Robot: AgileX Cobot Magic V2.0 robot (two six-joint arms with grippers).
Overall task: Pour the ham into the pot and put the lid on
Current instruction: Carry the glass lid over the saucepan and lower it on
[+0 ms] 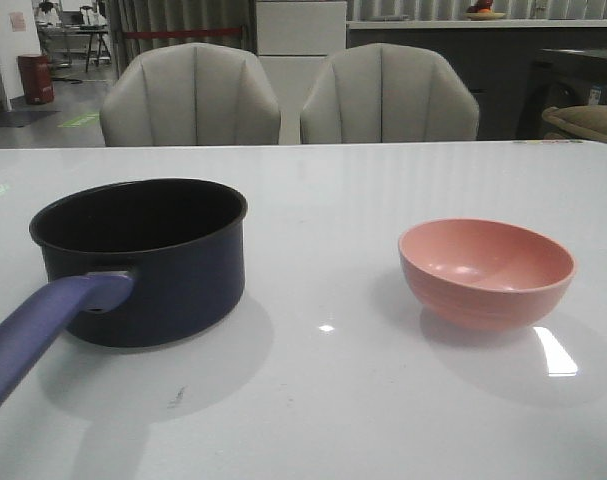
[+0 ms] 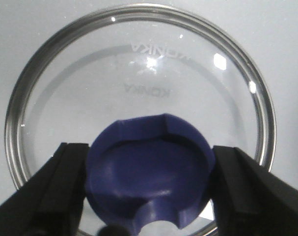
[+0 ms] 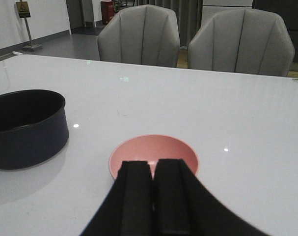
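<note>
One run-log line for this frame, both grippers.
left gripper: straddling lid knob | right gripper: shut, in front of pink bowl | pot: uncovered

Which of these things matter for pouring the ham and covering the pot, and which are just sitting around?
For the job:
pot, uncovered
pink bowl
lid, its blue knob between the left gripper fingers
right gripper, in front of the bowl
ham: not visible

Just around:
two grey chairs
</note>
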